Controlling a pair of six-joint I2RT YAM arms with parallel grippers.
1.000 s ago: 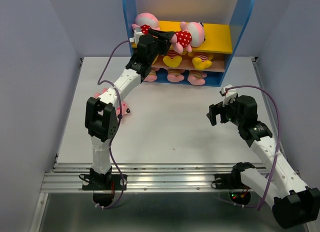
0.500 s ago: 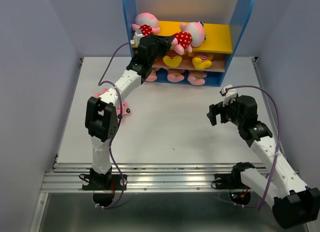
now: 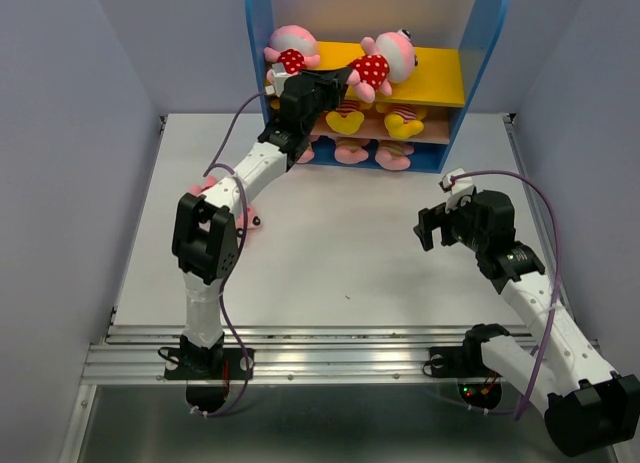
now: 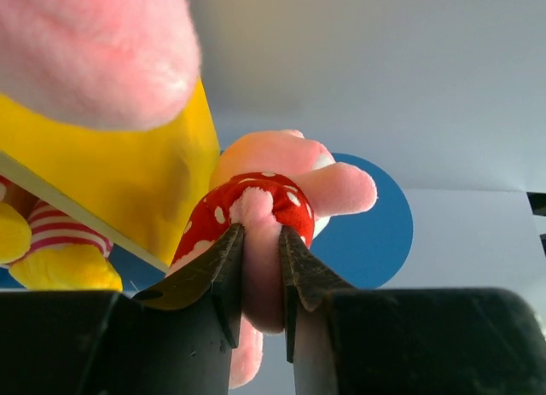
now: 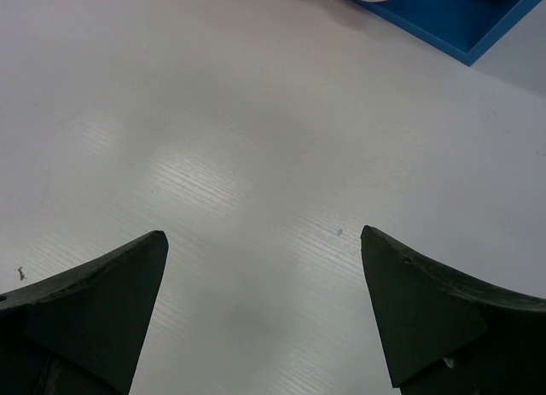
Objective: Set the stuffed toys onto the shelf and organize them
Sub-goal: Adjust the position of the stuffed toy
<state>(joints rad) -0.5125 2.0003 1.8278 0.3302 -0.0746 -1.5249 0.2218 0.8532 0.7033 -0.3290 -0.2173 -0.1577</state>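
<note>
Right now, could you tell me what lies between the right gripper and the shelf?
Only bare table, as the top view shows: nothing sits between the right gripper and the shelf.

We see the shelf (image 3: 440,78) with blue sides and a yellow top board; on it a pink pig (image 3: 385,55) wears white-dotted red, and under that board plush toys show yellow parts and red stripes.

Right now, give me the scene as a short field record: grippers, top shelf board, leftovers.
left gripper: shut on pink plush pig in red white-dotted outfit, at yellow upper board
right gripper: open, above white table
upper board also: second red-dotted pink pig, left end
not yet shelved: pink plush toy on table, mostly hidden behind left arm
</note>
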